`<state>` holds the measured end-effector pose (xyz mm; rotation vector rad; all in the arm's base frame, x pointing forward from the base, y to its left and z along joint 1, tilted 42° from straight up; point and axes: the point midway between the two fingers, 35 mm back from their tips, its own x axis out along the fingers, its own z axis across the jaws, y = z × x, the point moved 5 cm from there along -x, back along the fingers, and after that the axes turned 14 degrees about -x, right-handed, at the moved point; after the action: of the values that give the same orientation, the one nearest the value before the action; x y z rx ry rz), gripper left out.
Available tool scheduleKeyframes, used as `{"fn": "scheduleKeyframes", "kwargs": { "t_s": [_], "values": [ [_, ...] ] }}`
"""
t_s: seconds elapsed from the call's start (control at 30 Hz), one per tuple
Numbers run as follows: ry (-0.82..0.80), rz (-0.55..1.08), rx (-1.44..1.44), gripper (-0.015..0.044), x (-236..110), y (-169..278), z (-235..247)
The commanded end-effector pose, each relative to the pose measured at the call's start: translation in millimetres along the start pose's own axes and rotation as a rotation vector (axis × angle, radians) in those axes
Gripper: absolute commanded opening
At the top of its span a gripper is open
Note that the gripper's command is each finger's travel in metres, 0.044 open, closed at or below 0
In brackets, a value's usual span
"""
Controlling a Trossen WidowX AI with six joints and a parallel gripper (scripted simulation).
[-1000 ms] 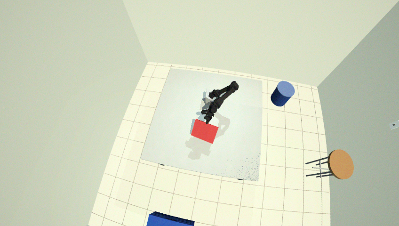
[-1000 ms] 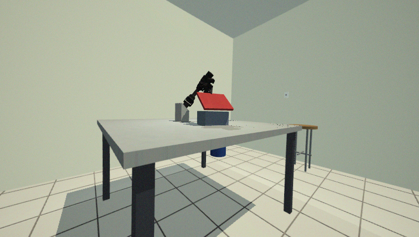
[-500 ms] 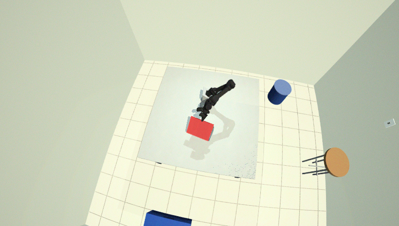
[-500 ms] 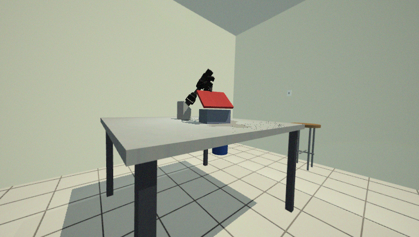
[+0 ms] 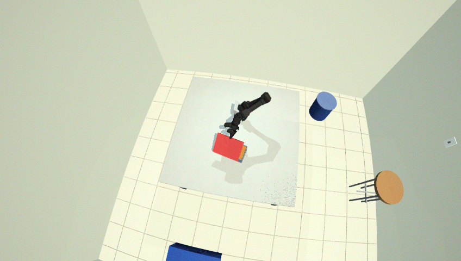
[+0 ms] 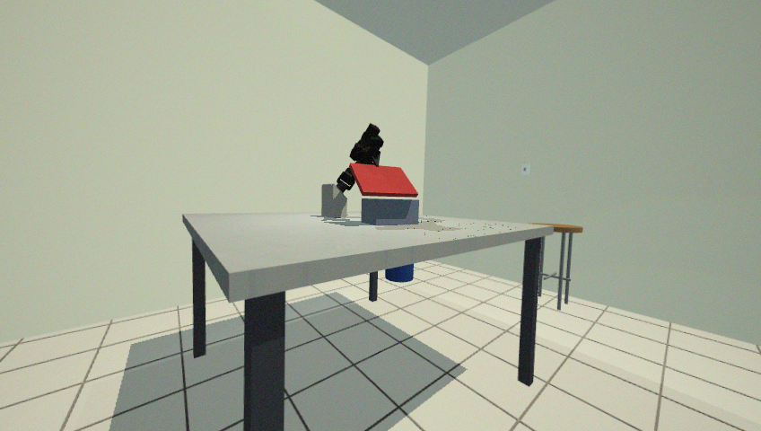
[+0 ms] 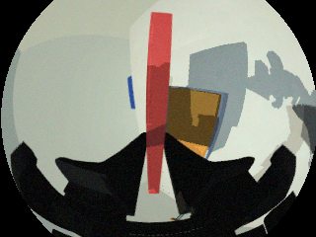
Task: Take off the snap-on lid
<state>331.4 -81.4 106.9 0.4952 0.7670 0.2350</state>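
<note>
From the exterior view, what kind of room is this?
Probably a bare test room or workshop corner: one table bearing the arm and box, tiled floor, a stool, plain walls.

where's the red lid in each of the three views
Top: the red lid sits near the table's middle, just below the tool, covering most of the storage box.
Exterior: tilted above the blue-grey box, far edge raised at the tool, about mid-frame.
Wrist: seen edge-on as a narrow red vertical strip at centre, pinched between the tool's fingers.
Shared landmark: the box's orange interior, showing beside the lid in the top and wrist views.
</note>
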Motion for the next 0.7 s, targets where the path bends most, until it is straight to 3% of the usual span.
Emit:
{"fn": "scheduleKeyframes", "kwargs": {
  "t_s": [0.0,0.67],
  "values": [
    [-0.007,0.0,-0.007,0.0,-1,-8,-1],
    [-0.007,-0.002,-0.008,0.0,-5,-46,-14]
  ]
}}
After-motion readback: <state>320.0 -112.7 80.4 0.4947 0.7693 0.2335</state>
